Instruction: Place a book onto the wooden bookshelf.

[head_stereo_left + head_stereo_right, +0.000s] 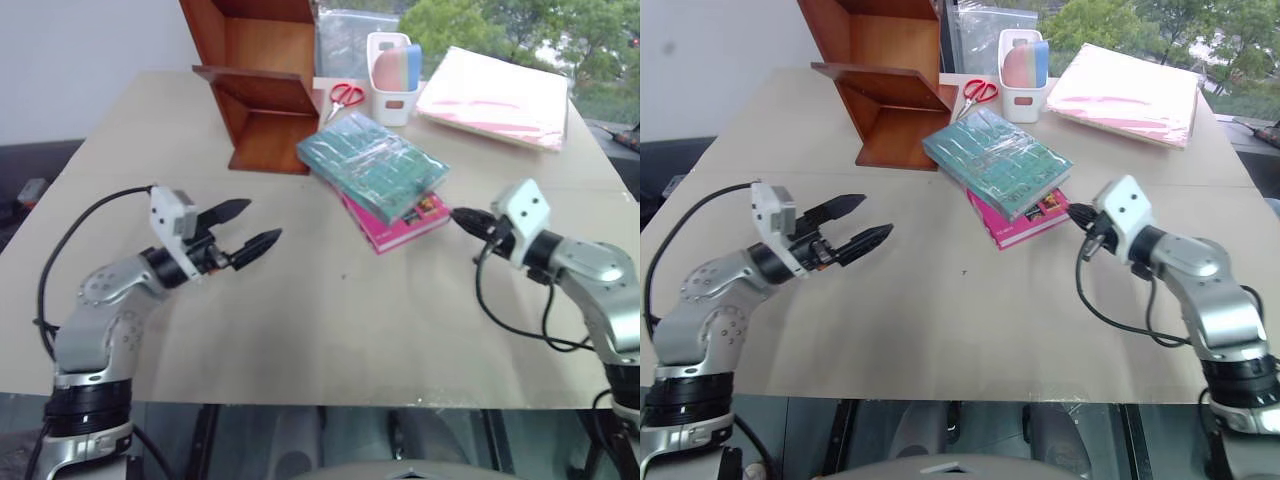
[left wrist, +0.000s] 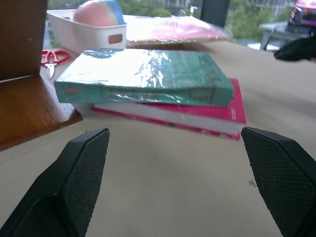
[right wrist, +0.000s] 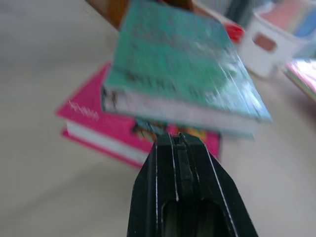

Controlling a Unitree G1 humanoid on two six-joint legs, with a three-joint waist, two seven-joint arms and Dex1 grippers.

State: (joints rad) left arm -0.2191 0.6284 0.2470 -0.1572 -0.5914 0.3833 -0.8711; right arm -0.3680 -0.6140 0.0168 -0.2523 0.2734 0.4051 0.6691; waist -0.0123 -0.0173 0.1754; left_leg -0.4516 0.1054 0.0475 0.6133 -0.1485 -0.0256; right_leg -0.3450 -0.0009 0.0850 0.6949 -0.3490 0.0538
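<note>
The teal-green book [image 1: 372, 165] lies flat on top of a magenta-pink book [image 1: 400, 222] in the middle of the table. Just to its left and further back stands the reddish-brown wooden bookshelf [image 1: 262, 80] with open compartments. My left gripper [image 1: 264, 220] hovers open and empty to the left of the stack, pointing toward it; the left wrist view frames the book [image 2: 148, 74] between its fingers [image 2: 84, 168]. My right gripper [image 1: 458, 214] is shut and empty, its tip close to the right edge of the stack and aimed at the gap under the book [image 3: 177, 64].
A white caddy [image 1: 392, 75] with pink and blue items, red scissors [image 1: 346, 95] and a clear plastic bag [image 1: 345, 30] sit behind the books. A pink folder stack [image 1: 495, 95] lies at the back right. Bare tabletop [image 1: 320, 320] spreads between my arms.
</note>
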